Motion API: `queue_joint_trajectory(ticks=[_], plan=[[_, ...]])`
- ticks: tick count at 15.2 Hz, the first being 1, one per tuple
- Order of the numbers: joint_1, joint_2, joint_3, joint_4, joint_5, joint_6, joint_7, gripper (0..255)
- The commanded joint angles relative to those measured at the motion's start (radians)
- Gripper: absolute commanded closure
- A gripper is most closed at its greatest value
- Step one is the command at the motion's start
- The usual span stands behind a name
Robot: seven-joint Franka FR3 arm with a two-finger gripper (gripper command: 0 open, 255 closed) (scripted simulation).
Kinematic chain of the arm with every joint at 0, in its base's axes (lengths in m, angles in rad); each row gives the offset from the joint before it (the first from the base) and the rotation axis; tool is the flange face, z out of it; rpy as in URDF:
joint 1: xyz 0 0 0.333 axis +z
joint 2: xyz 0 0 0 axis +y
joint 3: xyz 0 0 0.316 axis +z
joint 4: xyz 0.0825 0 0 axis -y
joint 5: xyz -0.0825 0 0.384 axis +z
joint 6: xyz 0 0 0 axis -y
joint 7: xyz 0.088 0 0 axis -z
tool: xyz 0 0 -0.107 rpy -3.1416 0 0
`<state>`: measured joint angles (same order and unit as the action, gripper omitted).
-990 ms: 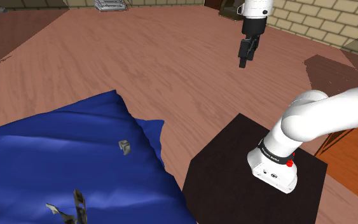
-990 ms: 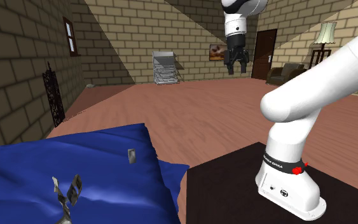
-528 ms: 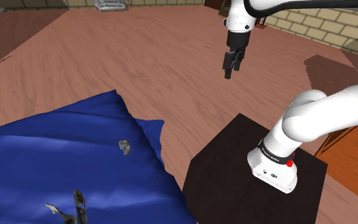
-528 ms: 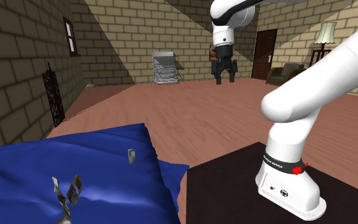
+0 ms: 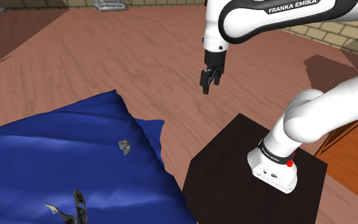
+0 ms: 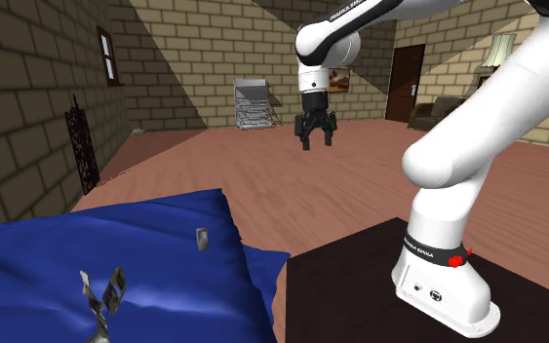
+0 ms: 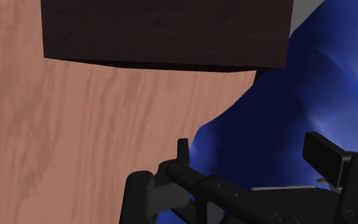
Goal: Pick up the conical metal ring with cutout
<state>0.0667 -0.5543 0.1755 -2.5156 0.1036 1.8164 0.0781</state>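
A small grey metal piece (image 5: 124, 147) (image 6: 202, 239) lies on a rumpled blue cover (image 5: 56, 159) (image 6: 87, 253) (image 7: 311, 95). I cannot tell its conical shape or cutout from here. My black gripper (image 5: 205, 86) (image 6: 317, 142) (image 7: 254, 156) hangs open in the air over the wooden floor, well to the right of and above that piece in the shoulder view. Nothing sits between its fingers (image 7: 182, 151). In the wrist view the cover's edge lies under the gripper.
A tangle of other thin metal parts (image 5: 72, 207) (image 6: 101, 292) lies nearer the cover's front. The dark stand box (image 5: 254, 184) (image 7: 165, 32) is beside the cover. A wire rack (image 6: 253, 102), a door (image 6: 406, 83) and a lamp (image 6: 501, 49) stand by the far brick walls.
The arm has swung toward the shoulder view's left and come lower, bringing the gripper nearer the blue cover. The fingers stay apart. The metal pieces have not moved.
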Motion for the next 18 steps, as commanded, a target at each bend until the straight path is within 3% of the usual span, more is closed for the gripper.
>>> queue_joint_trajectory(ticks=[1, 10, 18], plan=[[0.010, 0.063, 0.032, 0.004, 0.014, 0.068, 0.035, 0], [0.042, 0.363, 0.163, 0.086, 0.010, 0.315, 0.209, 0], [0.082, 0.675, 0.227, 0.251, -0.118, 0.469, 0.407, 0]])
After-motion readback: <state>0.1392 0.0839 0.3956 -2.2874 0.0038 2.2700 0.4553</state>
